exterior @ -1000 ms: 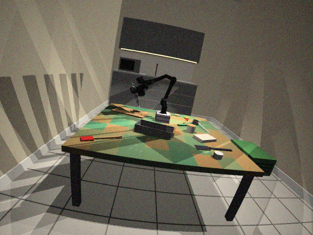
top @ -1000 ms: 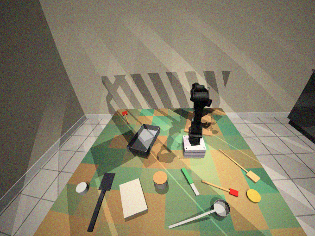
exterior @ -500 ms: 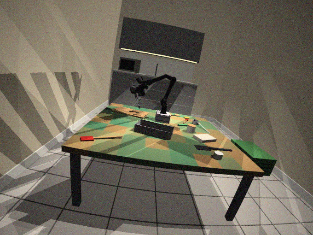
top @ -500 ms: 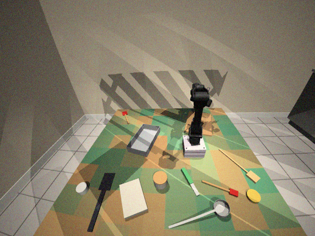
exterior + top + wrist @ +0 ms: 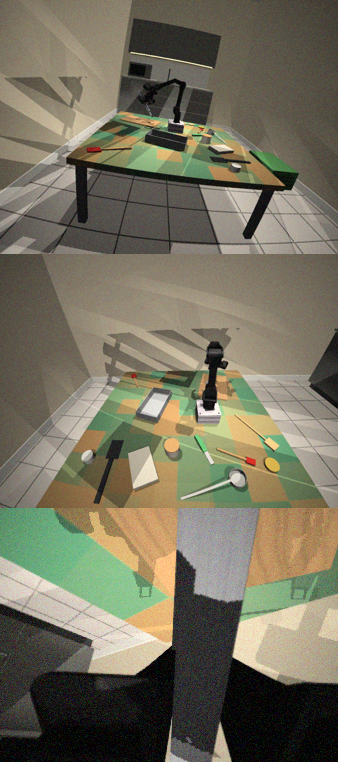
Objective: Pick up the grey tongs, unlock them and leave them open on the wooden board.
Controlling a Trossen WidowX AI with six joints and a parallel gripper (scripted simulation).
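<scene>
My gripper is shut on the grey tongs and holds them in the air above the wooden board. In the exterior view the tongs slant steeply, their lower end clear of the board. In the wrist view they are one broad grey bar between the black fingers; whether their arms are locked or apart I cannot tell. In the top view the arm hides gripper and tongs. The roasting tin stands on the table with nothing across it.
The robot's white base stands near tin and board. A red-headed spatula lies at one table corner. A green-handled knife, an orange-topped can, a white block, a ladle and a black turner lie beyond the base.
</scene>
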